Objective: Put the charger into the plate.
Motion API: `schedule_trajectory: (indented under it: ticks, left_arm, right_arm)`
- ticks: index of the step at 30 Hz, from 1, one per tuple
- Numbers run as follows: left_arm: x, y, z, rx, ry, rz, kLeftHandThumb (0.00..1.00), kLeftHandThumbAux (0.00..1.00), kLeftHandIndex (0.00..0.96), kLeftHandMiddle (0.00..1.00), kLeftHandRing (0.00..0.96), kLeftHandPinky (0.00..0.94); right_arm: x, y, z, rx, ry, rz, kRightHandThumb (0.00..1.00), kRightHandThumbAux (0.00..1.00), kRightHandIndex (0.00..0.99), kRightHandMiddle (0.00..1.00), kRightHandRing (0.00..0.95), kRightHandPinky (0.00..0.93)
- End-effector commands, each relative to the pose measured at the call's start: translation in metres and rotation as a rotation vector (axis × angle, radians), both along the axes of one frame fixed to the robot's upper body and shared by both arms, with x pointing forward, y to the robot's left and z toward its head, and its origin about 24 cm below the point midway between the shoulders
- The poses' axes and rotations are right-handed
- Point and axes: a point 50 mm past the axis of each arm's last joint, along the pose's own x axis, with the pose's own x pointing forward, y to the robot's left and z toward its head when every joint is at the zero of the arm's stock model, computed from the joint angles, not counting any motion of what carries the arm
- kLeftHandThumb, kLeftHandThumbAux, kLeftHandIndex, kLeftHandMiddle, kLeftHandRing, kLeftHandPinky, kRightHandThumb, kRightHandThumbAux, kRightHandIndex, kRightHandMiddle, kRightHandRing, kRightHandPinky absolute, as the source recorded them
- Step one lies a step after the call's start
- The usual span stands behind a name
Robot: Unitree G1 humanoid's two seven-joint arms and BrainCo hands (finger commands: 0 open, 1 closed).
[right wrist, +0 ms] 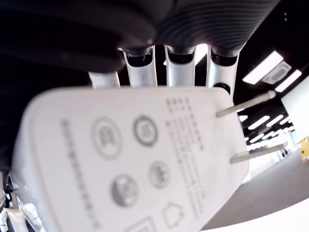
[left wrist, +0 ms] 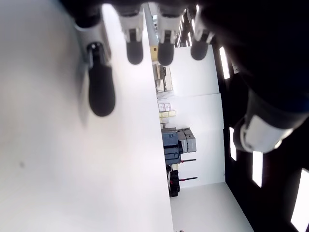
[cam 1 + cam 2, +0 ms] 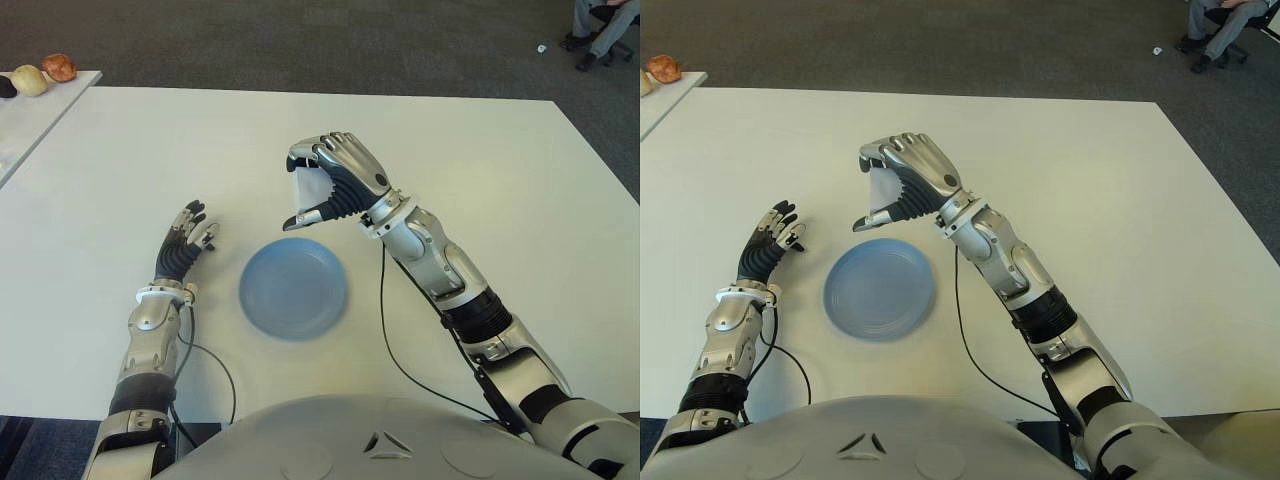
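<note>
My right hand [image 3: 318, 190] is raised above the white table, just beyond the far edge of the blue plate [image 3: 293, 289]. Its fingers are curled around a white charger [image 3: 310, 188]. In the right wrist view the charger [image 1: 130, 164] fills the picture, printed face and two metal prongs showing, with the fingers [image 1: 181, 65] behind it. The plate lies flat with nothing in it. My left hand [image 3: 188, 236] shows to the left of the plate, fingers spread and holding nothing.
The white table [image 3: 500, 180] stretches wide to the right and far side. A second white table [image 3: 30, 115] at the far left carries a few small rounded items [image 3: 58, 67]. A seated person's legs [image 3: 598, 30] show at the far right on the carpet.
</note>
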Motion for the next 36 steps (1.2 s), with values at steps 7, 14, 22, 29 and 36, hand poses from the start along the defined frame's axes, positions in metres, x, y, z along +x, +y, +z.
schedule_trajectory:
  ticks: [7,14,22,29,36]
  left_arm:
    - [-0.024,-0.017,-0.039,-0.085,0.212,0.017,0.0,0.567,0.017,0.082,0.078,0.098]
    - [-0.024,-0.021,-0.039,-0.088,0.205,0.008,0.0,0.567,0.016,0.071,0.064,0.082]
    - [-0.023,-0.023,-0.038,-0.101,0.195,0.007,0.0,0.563,0.026,0.079,0.072,0.098]
    - [-0.023,-0.024,-0.038,-0.105,0.191,0.004,0.0,0.561,0.036,0.085,0.074,0.09]
    - [-0.023,-0.024,-0.038,-0.108,0.19,0.0,0.0,0.558,0.042,0.088,0.074,0.089]
  right_arm:
    - [-0.006,0.015,-0.002,-0.032,0.053,0.042,0.055,0.876,0.774,0.881,0.877,0.882]
    - [-0.011,0.018,-0.006,-0.058,0.094,0.071,0.007,0.879,0.763,0.875,0.876,0.878]
    - [-0.013,0.019,-0.011,-0.089,0.118,0.084,0.0,0.886,0.77,0.876,0.881,0.874]
    - [-0.013,0.021,-0.016,-0.094,0.123,0.08,0.0,0.884,0.764,0.868,0.876,0.851]
    - [-0.011,0.02,-0.018,-0.096,0.137,0.07,0.0,0.881,0.726,0.844,0.847,0.809]
